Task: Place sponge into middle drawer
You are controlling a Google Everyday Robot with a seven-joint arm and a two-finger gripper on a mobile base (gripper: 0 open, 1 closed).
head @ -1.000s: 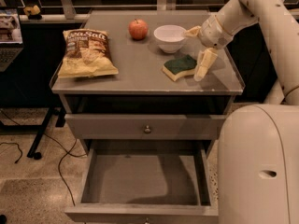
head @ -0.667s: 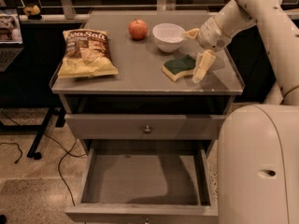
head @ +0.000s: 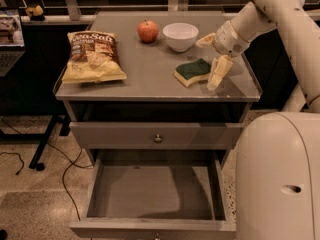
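The gripper (head: 207,64) gapes wide and empty just beside, perhaps touching, the sponge (head: 191,71) on the table (head: 150,74), above the open drawer (head: 150,196).

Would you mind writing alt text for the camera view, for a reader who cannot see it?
The robot's open gripper is poised at the right end of a green-faced sponge on a grey cabinet top, beside a white bowl, an apple and a chip bag. Below, the middle drawer is pulled out and empty, under a closed drawer.
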